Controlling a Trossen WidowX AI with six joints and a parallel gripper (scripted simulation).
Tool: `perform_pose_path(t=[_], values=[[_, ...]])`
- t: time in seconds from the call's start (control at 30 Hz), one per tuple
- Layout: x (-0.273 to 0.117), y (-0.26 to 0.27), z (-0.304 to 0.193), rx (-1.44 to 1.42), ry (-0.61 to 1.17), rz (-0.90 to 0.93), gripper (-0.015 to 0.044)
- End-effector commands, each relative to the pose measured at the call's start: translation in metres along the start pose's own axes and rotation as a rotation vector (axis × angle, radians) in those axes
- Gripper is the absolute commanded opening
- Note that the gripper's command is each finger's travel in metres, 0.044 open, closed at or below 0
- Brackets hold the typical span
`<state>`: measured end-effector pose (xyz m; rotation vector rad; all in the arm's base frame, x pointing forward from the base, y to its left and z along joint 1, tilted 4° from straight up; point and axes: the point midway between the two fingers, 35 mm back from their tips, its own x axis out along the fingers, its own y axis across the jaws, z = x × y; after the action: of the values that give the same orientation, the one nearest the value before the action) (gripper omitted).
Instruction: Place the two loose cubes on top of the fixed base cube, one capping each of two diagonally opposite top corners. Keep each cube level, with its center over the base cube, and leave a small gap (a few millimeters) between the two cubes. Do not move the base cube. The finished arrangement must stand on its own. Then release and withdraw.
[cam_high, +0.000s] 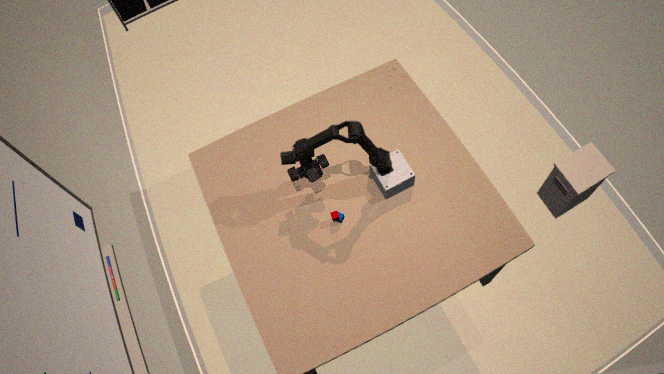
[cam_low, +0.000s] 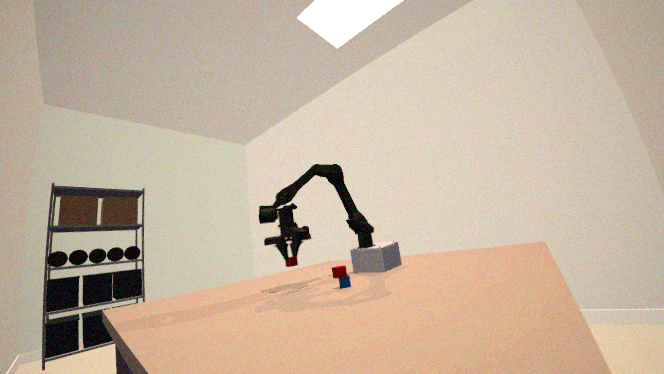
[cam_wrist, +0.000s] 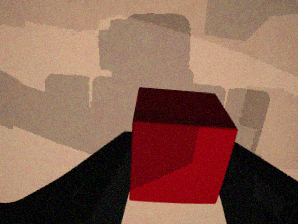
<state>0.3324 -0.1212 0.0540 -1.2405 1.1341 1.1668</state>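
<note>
My gripper (cam_low: 291, 259) (cam_wrist: 176, 145) is shut on a red cube (cam_low: 291, 262) (cam_wrist: 175, 162) and holds it above the table. In the top view the fingers and this cube are hidden under the arm's wrist. The blue base cube (cam_high: 341, 217) (cam_low: 345, 282) stands on the table, on the robot-base side of the shadowed area. The other red cube (cam_high: 335, 215) (cam_low: 339, 271) sits on top of the blue cube, shifted to one side and overhanging it. It looks level. My gripper is off to the left of these two cubes in the exterior view, and higher.
The wooden table (cam_high: 380, 290) (cam_low: 450, 310) carries the arm's pale base box (cam_high: 400, 172) (cam_low: 367, 259), behind the stacked cubes in the exterior view. A shelf rack (cam_low: 95, 228) stands beyond the table, and a grey cabinet (cam_high: 575, 180) stands on the floor.
</note>
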Motion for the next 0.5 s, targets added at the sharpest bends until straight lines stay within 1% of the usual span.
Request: perform_pose_path(t=[0.0,0.13,0.23,0.47], values=[[-0.014,0.000,0.001,-0.005,0.001,-0.010,0.0105],[-0.027,0.002,0.001,-0.005,0.001,-0.010,0.0105],[-0.029,0.002,0.002,-0.001,0.000,-0.010,0.0105],[-0.028,0.000,0.023,0.136,-0.002,-0.009,0.0105]])
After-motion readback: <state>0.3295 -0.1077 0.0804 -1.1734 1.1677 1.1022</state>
